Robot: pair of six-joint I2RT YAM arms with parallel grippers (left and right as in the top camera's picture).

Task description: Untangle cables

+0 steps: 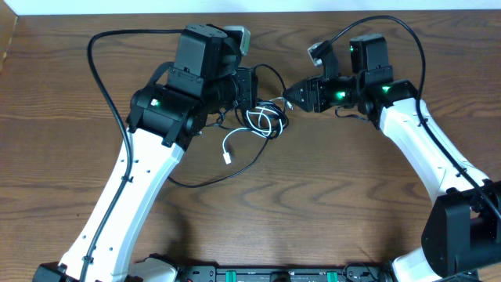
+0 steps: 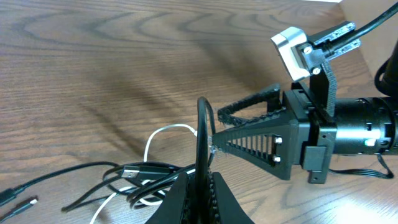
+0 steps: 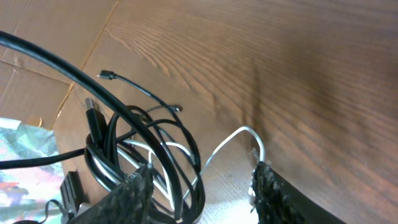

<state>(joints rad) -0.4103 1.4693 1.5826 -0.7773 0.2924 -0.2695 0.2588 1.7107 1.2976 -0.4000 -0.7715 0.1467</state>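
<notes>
The black cable [image 1: 211,182] and the white cable [image 1: 226,149] hang coiled together above the table between my grippers. My left gripper [image 1: 252,88] is shut on a strand of the black cable [image 2: 202,124], which rises upright from its jaws [image 2: 202,193]. A USB plug [image 2: 134,172] and white loops [image 2: 163,130] hang just left of those jaws. My right gripper [image 1: 286,95] is open, its tips at the coil's right edge. In the right wrist view its fingers [image 3: 202,180] straddle black loops [image 3: 186,143] and a white loop [image 3: 242,132]. The right gripper also shows in the left wrist view [image 2: 216,134].
The wooden table [image 1: 352,211] spreads below the tangle. A thick black arm wire [image 1: 94,63] arcs over the far left. The white cable's plug end [image 1: 227,159] is toward the front. Cardboard [image 3: 37,68] shows beyond the table edge.
</notes>
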